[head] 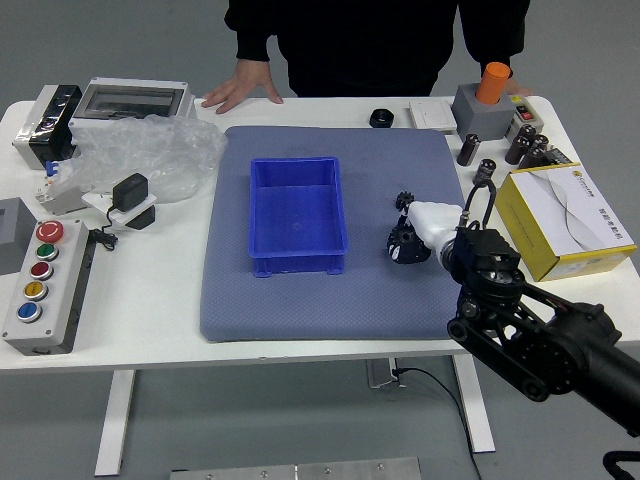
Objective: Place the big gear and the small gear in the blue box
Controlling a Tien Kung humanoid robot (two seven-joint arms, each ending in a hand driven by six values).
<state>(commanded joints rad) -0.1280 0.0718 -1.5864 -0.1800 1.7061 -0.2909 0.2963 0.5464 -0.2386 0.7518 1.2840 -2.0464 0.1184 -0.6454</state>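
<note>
My right hand point(408, 243) is over the right part of the blue-grey mat, its white back up and its black fingers curled in. They look closed around the big gear, which is mostly hidden under them. Just beyond the fingertips lies the small black gear point(404, 200), close against the hand. Left of these, the blue box point(296, 264) stands on the mat with nothing inside. My left arm is out of view.
A person point(350, 50) stands at the far side, one hand point(243, 83) resting on the table edge. A yellow-white carton point(565, 220) is beside my right forearm. Plastic wrap point(150, 155) and a button panel point(48, 290) lie left; a black ring point(381, 118) sits behind the mat.
</note>
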